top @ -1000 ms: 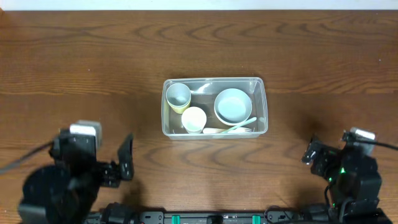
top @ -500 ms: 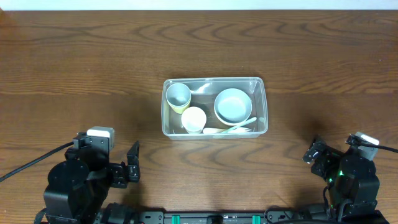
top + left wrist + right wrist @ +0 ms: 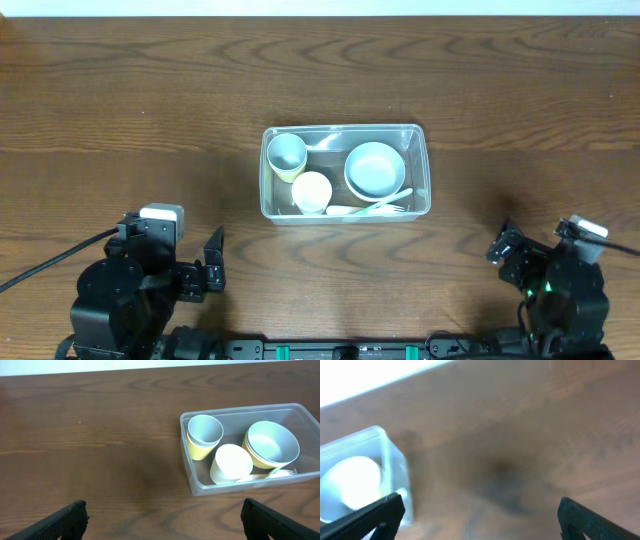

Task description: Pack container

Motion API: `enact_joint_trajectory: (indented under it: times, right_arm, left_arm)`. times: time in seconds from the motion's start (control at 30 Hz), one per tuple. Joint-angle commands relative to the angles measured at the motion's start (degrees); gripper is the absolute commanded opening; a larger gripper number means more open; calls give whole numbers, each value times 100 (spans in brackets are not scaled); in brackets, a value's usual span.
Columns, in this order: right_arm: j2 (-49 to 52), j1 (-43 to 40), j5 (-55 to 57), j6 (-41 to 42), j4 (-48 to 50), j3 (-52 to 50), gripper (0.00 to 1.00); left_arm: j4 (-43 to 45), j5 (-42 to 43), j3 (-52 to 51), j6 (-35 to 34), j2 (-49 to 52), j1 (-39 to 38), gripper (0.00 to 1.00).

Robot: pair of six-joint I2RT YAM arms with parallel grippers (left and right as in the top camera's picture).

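The clear plastic container [image 3: 271,205] sits at the table's middle. Inside it are a yellow cup [image 3: 287,156], a white cup [image 3: 311,192], stacked bowls [image 3: 374,170] and a pale fork and spoon [image 3: 375,207]. In the left wrist view the container [image 3: 189,471] lies at the right with both cups and the bowls. In the blurred right wrist view its corner [image 3: 395,465] shows at the left. My left gripper [image 3: 162,520] is open and empty near the front edge, well left of the container. My right gripper [image 3: 480,515] is open and empty at the front right.
The brown wooden table [image 3: 120,100] extends all round the container. A black cable [image 3: 50,258] runs from the left arm to the left edge. The arm bases sit along the front edge.
The left arm drew back toward the front edge and then settled. The right arm is in about the same place as before. The container and its contents have not moved.
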Motion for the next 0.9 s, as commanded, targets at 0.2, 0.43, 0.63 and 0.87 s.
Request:
enact_joint_trajectory:
  times: [0.2,0.43,0.63,0.87]
  right_arm:
    - [-1740,-39,-1379,-1906,2277,-1683,99]
    - [-1718,-129,-1969,-2767,4518,-2879,99]
    - [-1722,-396,-2179,-2745,5340,-3585,99]
    - [-1722,-538,-2614,-2404,4588,-3580,99]
  left_arm:
    - [4,22,-2,33,4,-33,98]
    - [7,22,-2,33,4,-33,98]
    - [4,22,-2,33,4,-33,98]
    - [7,22,-2,33,4,-33,98]
